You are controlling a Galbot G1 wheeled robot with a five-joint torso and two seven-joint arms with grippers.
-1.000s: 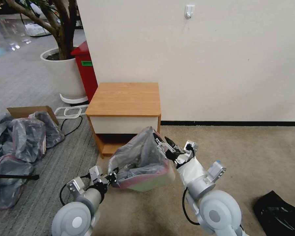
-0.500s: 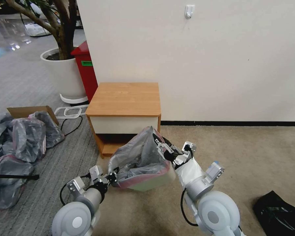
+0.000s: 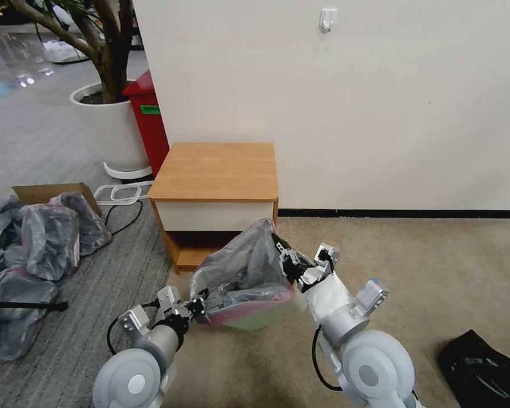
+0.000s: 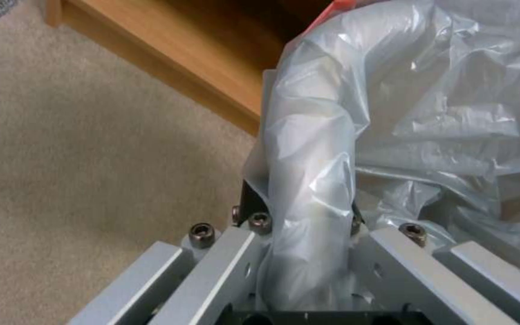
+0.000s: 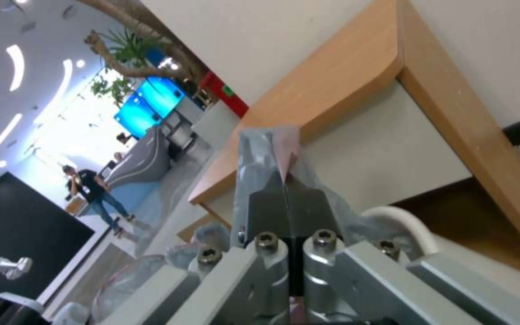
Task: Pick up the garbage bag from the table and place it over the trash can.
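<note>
The grey translucent garbage bag [image 3: 241, 266] with its pink rim band is draped over the cream trash can [image 3: 260, 320], which stands on the carpet in front of the table [image 3: 215, 170]. My left gripper [image 3: 197, 305] is at the can's near left corner, shut on a fold of the garbage bag [image 4: 308, 180]. My right gripper [image 3: 284, 258] is at the far right corner, shut on the bag's edge [image 5: 266, 144], which sticks up past the black fingertips [image 5: 272, 194]. The bag stands highest at that right corner. The table's top [image 5: 332, 90] is empty.
A pile of grey bags [image 3: 34, 249] and a cardboard box [image 3: 51, 192] lie on the floor to the left. A red bin [image 3: 150, 122] and a white planter [image 3: 110, 127] stand behind the table. A black bag [image 3: 481, 374] lies at the right, near the open beige carpet.
My right gripper has closed on the bag's edge at the raised right corner. My left arm shifted a little to the right, still holding the bag.
</note>
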